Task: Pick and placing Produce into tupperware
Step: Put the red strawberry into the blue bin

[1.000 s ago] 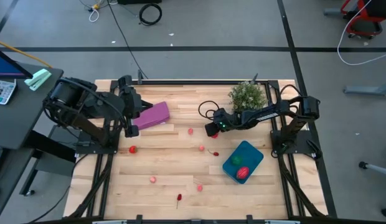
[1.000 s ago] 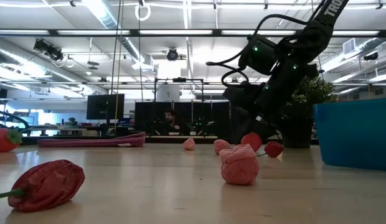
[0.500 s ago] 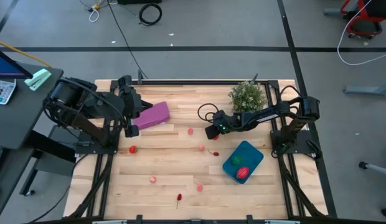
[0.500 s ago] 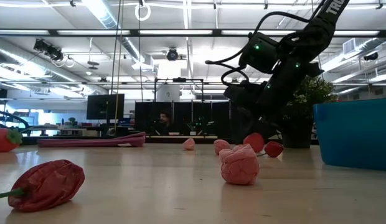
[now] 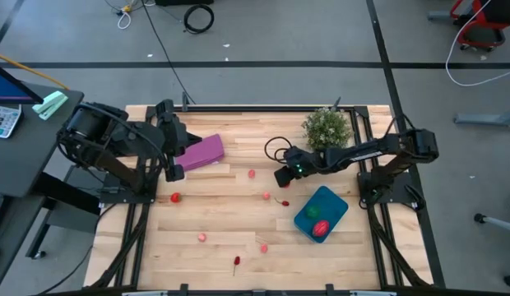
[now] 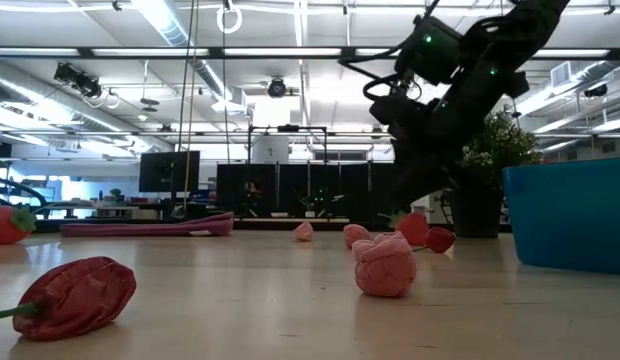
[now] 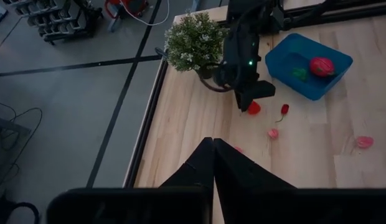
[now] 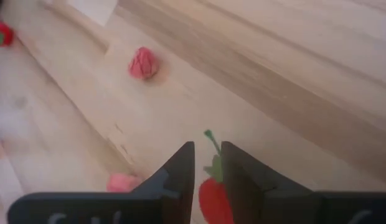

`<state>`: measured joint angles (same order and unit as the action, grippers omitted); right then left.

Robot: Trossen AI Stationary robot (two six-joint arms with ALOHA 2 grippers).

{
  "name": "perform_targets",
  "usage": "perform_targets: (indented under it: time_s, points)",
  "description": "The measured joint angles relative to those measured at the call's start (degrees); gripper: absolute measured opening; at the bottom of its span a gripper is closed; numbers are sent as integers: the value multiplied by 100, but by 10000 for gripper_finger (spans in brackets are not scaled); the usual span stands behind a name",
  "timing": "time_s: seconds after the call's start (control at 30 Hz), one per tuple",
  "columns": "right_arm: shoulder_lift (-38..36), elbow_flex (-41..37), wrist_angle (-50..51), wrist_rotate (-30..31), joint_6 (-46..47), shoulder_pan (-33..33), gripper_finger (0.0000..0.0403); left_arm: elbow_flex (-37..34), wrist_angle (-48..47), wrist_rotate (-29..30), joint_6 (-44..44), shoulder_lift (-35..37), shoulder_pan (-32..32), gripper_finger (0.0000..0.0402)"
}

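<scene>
Right pincer [image 5: 281,177] partly closed above red fruit [image 8: 213,198], stem pointing away; container [image 5: 321,212] lay near-right; left pincer [image 7: 211,163] closed.

- A dark robot arm with a small green light [image 6: 427,40] comes down from the upper right, cables looping off it.
- Its right gripper [image 6: 415,205] hangs just above the pale wooden worktop [image 6: 290,310], a small red toy fruit with a green leaf [image 6: 411,229] right at its tip.
- Just beside that lies a second small red toy fruit [image 6: 440,239].
- Nearest the camera sit a pink knobbly toy berry [image 6: 384,264] and, at the left, a dull red toy pepper [image 6: 75,296].
- Two small pink toy pieces [image 6: 304,231] [image 6: 356,235] lie farther back.
- A teal-blue plastic container wall [image 6: 568,213] fills the right edge; a bushy green potted plant [image 6: 485,170] stands behind it.
- A flat purple object [image 6: 150,227] lies far left, near a red toy strawberry [image 6: 8,224].
</scene>
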<state>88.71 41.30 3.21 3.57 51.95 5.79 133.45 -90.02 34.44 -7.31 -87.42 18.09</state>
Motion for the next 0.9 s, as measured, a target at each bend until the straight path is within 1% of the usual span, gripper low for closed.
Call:
perform_targets:
  time_s: [0.2,0.47,0.77,0.9]
  points:
    - [30,0,307,265,-254,-245,86,0,0,0,-130,-1,0,26]
    - [133,0,274,460,-575,-292,93,0,0,0,-130,1,0,9]
    - [133,0,294,460,-573,-97,143,0,0,0,-122,-1,0,21]
    - [135,0,296,460,-571,-107,158,0,0,0,-113,-2,0,17]
